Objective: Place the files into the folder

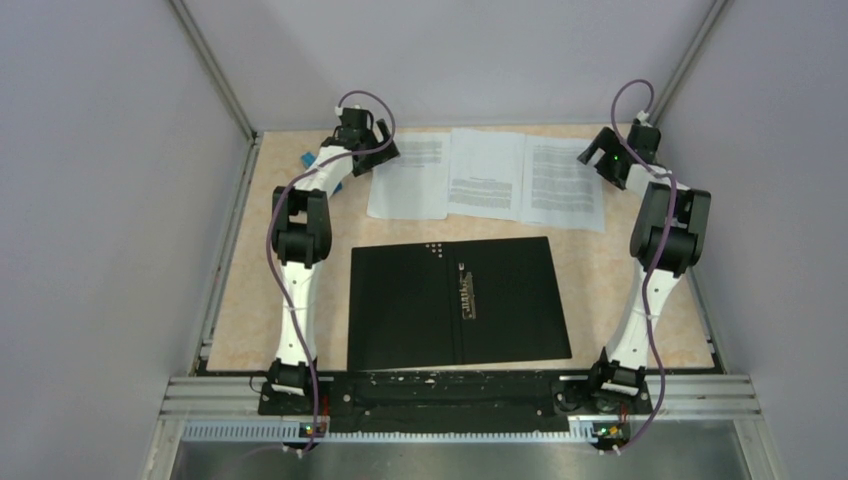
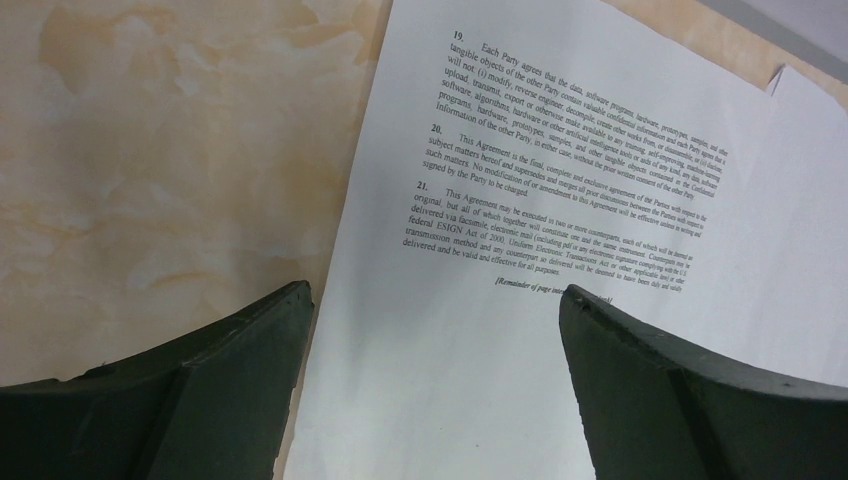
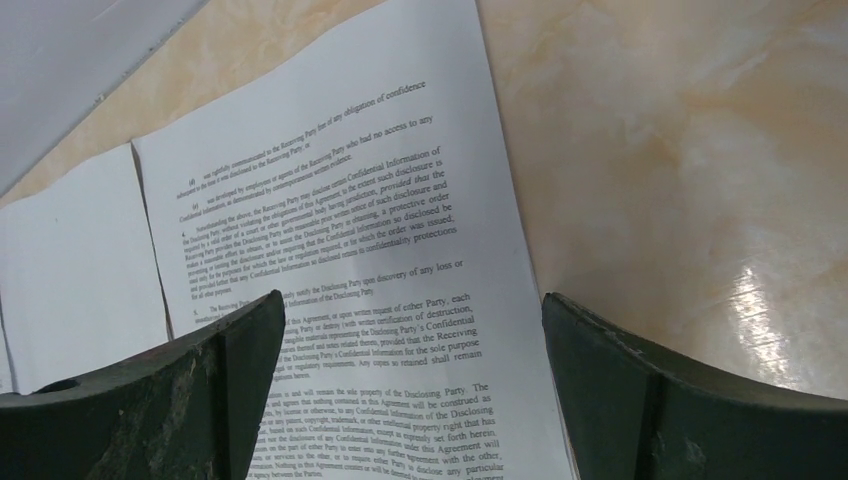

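Three white printed sheets lie side by side at the back of the table: the left sheet [image 1: 409, 176], the middle sheet [image 1: 487, 174] and the right sheet [image 1: 561, 182]. The folder [image 1: 457, 302] lies open in the middle, black inside up, with its metal spine clip [image 1: 467, 290]. My left gripper [image 1: 378, 152] is open and empty over the left edge of the left sheet [image 2: 520, 250]. My right gripper [image 1: 598, 160] is open and empty over the right edge of the right sheet [image 3: 360, 250].
A small blue block [image 1: 305, 159] lies at the back left, partly hidden behind the left arm. White enclosure walls with metal posts stand on the left, back and right. A metal rail [image 1: 460, 395] runs along the near edge.
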Robot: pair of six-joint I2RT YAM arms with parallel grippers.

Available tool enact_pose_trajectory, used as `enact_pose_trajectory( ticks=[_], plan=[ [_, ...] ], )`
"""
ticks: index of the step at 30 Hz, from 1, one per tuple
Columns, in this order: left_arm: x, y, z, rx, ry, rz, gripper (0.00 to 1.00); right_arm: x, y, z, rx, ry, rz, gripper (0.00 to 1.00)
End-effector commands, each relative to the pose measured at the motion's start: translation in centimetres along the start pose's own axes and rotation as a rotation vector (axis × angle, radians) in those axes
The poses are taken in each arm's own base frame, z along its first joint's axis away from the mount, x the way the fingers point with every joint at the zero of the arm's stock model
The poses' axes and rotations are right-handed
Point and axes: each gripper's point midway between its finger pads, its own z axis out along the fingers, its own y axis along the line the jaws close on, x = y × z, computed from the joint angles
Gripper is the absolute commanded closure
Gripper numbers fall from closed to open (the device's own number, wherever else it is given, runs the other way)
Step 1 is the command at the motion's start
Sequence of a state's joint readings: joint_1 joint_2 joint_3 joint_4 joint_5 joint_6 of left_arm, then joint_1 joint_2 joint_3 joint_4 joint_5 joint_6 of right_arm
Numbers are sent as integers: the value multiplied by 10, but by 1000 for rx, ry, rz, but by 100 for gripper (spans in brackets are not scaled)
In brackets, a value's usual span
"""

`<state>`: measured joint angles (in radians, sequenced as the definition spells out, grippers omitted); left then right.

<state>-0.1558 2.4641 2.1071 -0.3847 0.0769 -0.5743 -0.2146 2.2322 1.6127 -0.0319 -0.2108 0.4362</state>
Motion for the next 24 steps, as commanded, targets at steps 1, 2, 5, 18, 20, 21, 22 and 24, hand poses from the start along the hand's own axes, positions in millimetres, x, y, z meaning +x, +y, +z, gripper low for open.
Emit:
enact_pose_trajectory(
  ticks=[1, 2, 5, 18, 20, 21, 22, 24],
  plan=[
    [-2, -11, 5, 57, 9, -33, 2, 42, 14, 10, -9, 123, -17, 1],
    [0, -13, 4, 61, 14, -36, 2, 45, 17, 10, -11, 129, -20, 1],
    [2, -17, 4, 76, 25, -44, 2, 53, 26, 13, -21, 143, -25, 1],
    [19, -47, 5, 143, 59, -81, 2, 74, 69, 14, -73, 187, -50, 1],
    [22, -50, 5, 146, 64, -89, 2, 79, 75, 14, -81, 198, -54, 1],
    [23, -52, 5, 149, 68, -92, 2, 81, 78, 14, -85, 199, -57, 1],
    [24, -53, 5, 148, 70, -95, 2, 83, 81, 14, -87, 202, -60, 1],
    [26, -56, 5, 149, 71, -100, 2, 87, 86, 14, -93, 209, -64, 1]
  ],
)
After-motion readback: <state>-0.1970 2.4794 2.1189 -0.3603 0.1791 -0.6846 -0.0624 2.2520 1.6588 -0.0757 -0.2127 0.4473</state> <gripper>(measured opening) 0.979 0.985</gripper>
